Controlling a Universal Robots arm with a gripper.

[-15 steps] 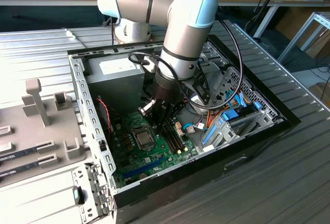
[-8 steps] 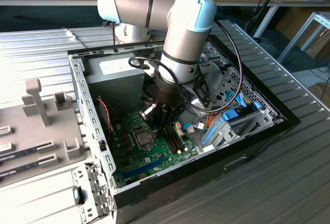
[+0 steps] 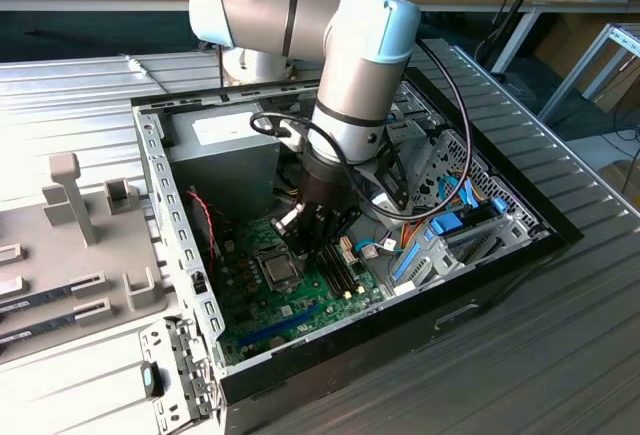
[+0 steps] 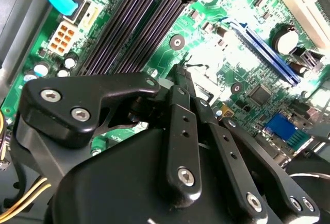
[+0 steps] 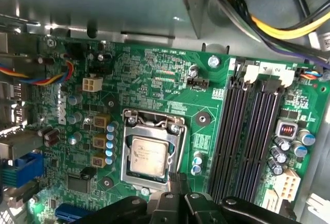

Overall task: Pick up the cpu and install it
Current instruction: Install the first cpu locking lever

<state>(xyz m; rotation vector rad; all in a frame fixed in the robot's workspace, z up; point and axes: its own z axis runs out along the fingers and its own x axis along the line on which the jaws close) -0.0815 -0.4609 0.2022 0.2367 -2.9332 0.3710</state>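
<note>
The arm is reaching steeply down into the open computer case [image 3: 180, 255], its gripper [image 5: 178, 183] hanging just above the motherboard [image 5: 154, 74], beside the socket frame [image 5: 149, 154]. The fingers [image 4: 180, 87] are lying pressed together, holding nothing. The cpu [image 5: 148, 154] is sitting flat inside the socket frame (silver top up), next to the fingertips. Past the socket frame, the black memory slots [image 5: 247, 126] are running in parallel rows, and yellow and black cables [image 5: 268, 26] are crossing above them, farther from the socket frame.
</note>
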